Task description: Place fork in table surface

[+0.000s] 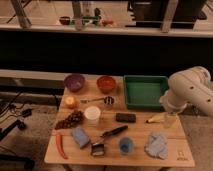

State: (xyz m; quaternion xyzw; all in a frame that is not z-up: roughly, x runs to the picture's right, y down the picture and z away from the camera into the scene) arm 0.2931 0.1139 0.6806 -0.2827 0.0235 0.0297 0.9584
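Tabletop scene with one robot arm. The table surface (137, 131), a light-brown wooden rectangle, carries all the items. Along the far edge stand, from left to right, a purple bowl (74, 81), an orange-red bowl (106, 83) and a green tray (145, 91). The fork (91, 100), thin and silvery, lies flat on the wood just near of the two bowls. Its right end is beside a small metal cup (108, 101) and its left end is close to an orange fruit (70, 101). In the middle row are a bunch of dark grapes (70, 120), a white cup (92, 114) and a black block (125, 117). Along the near edge lie a red chili (61, 145), a blue sponge (80, 136), a black-handled utensil (114, 132), a blue cup (126, 145) and a crumpled blue cloth (156, 145). The white robot arm (192, 92) enters from the right. The gripper (170, 119) hangs below it over the right part of the table, just near of the tray's near right corner and beside a pale yellowish object (155, 118). The gripper is released and grasps nothing. It is well apart from the fork, which sits on the left half of the table.
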